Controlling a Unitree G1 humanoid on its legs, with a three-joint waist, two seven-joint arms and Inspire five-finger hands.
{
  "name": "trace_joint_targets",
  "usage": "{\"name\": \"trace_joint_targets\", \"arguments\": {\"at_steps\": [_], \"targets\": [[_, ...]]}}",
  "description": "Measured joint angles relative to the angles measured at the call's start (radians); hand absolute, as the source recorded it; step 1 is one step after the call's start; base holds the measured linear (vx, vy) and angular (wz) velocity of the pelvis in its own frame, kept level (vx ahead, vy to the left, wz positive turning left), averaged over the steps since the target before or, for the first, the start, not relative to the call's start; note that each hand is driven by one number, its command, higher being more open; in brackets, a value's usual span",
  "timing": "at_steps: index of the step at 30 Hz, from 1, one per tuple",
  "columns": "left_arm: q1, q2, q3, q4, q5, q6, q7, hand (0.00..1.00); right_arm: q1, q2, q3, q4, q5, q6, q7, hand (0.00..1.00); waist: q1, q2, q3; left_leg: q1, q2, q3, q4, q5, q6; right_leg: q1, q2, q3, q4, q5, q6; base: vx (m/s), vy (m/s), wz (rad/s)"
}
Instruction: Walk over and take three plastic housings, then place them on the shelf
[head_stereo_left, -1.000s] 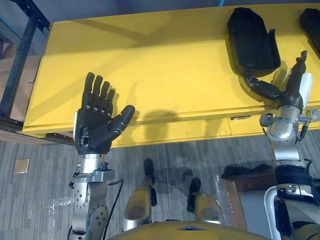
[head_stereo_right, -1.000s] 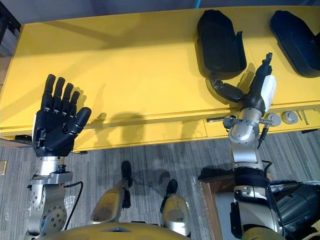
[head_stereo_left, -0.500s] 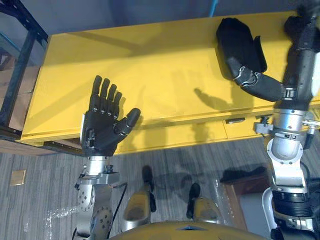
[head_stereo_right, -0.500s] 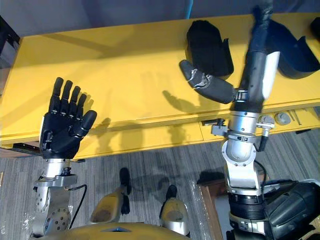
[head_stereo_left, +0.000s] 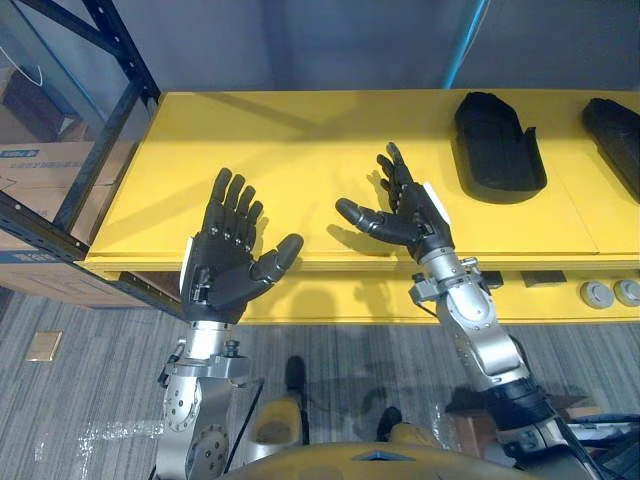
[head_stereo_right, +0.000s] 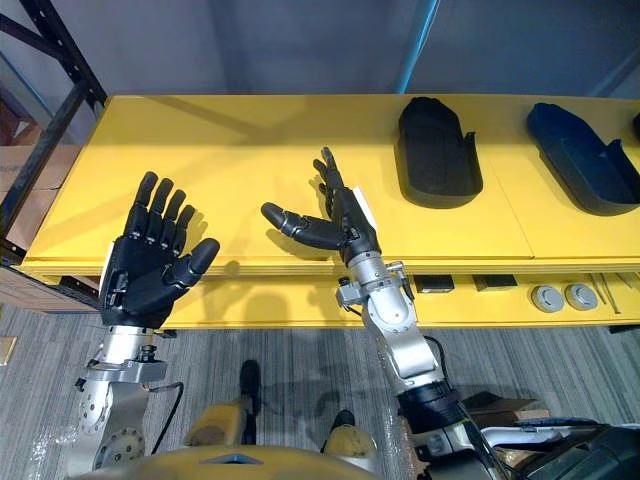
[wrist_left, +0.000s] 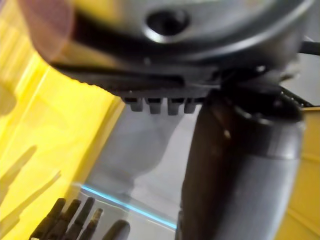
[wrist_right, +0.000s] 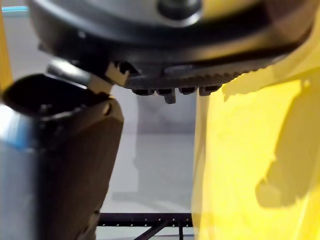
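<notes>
Black scoop-shaped housings (head_stereo_right: 438, 152) — seemingly plastic — on yellow table (head_stereo_right: 230, 150).

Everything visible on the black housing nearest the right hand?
The black housing is a matte, plastic-looking elongated shell, rounded at its far end, with a raised rim and a small upright tab on its right side. It lies flat on the yellow table, untouched; the right hand is open and apart from it.

Both eye views look steeply down from the head onto the bench (head_stereo_left: 300, 130), slightly apart, sharing its front edge, the left hand (head_stereo_left: 220, 275) and the right hand (head_stereo_left: 415, 215). Each wrist view looks along its own hand, very close, bench beyond.
</notes>
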Motion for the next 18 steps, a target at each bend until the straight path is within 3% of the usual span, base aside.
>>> {"name": "trace_joint_targets", "arguments": {"at_steps": [18], "targets": [[0.016, 0.0, -0.041, 0.033, 0.0, -0.002, 0.003, 1.0, 0.0, 0.045, -0.057, 0.156, -0.042, -0.017, -0.193, 1.0, -0.003, 0.0, -0.026, 0.0, 0.001, 0.004, 0.0, 0.002, 0.003, -0.004, 0.001, 0.008, 0.005, 0.0, 0.0, -0.01, -0.001, -0.01]]}}
